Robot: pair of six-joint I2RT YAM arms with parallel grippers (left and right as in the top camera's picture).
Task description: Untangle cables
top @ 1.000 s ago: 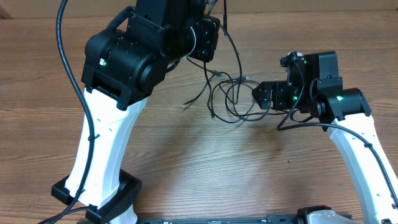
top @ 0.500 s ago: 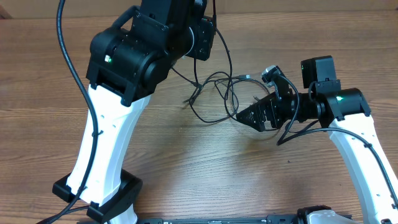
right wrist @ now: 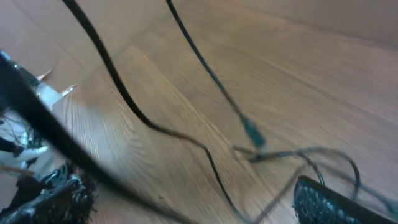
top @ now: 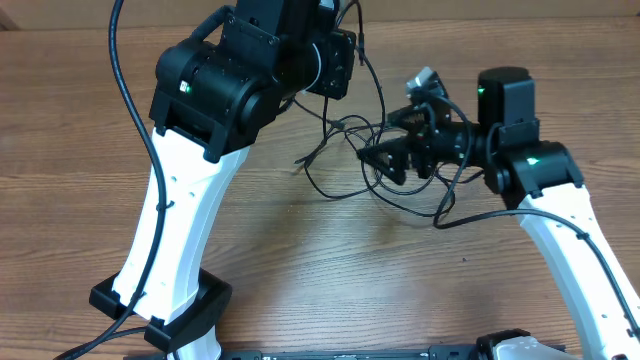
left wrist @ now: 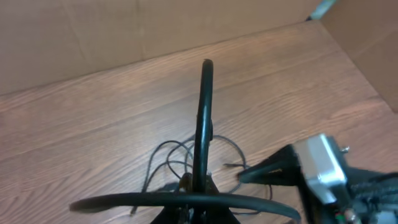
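Hovering over table ctr: two grippers of mine, plus the job's goods.

Item 1: my left gripper [left wrist: 206, 70]. Fingers pressed fully together, no gap. Raised high at the far side of the table [top: 300, 270]. Thin strands run up twd it. Can't tell whether one is pinched btwn the tips; the wrist view shows a dark strand by the closed fingers.

Item 2: my right gripper [top: 400, 142]. Spread wide, nothing in it. Ribbed pads [right wrist: 333, 202] sit either side of the tangle, w/ strands crossing the gap.

Item 3: cables [top: 336, 194]. Thin, black, in loose overlapping loops on the wood btwn both arms, just under the right gripper. Some strands are lifted off the surface. One small plug [right wrist: 252, 134] w/ greenish tip, on a slanting strand.
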